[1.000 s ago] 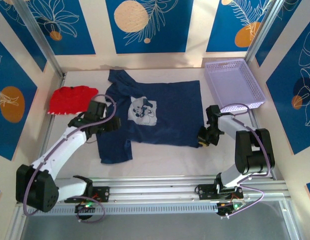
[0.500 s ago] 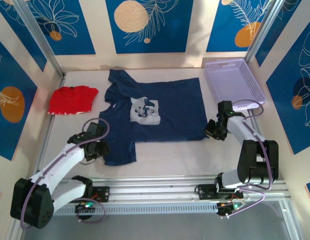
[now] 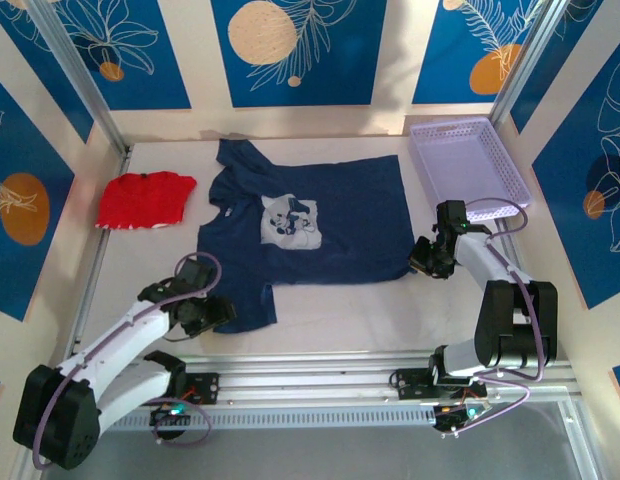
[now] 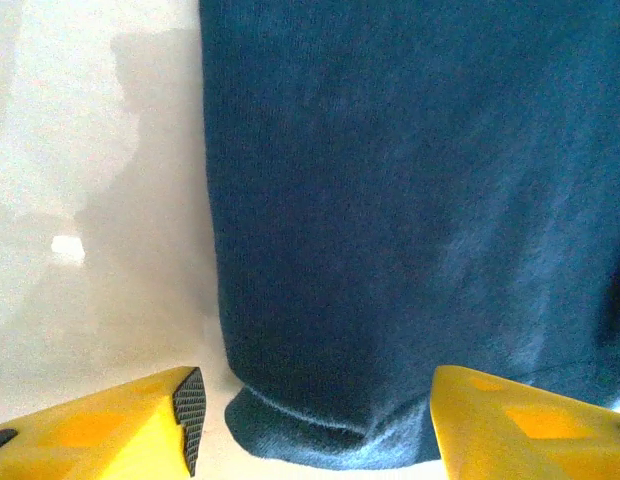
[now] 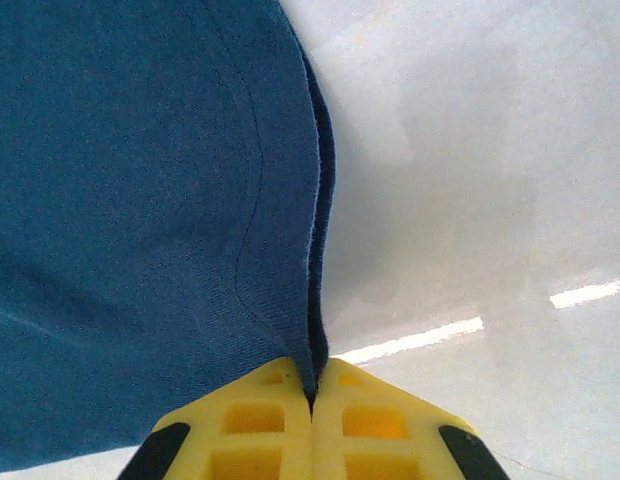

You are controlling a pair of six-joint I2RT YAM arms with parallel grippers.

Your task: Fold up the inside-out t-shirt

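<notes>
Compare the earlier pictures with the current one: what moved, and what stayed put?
The left gripper drew back toward the near edge, to the near sleeve of the t-shirt, jaws open. The right gripper, jaws shut on the hem, pulled it slightly rightward. The red garment and basket stayed put.

White counter. Navy t-shirt lies spread across its middle, pale printed panel facing up. Red garment lies bunched at the far left, apart from the shirt. Lavender basket sits in the far right corner.
</notes>
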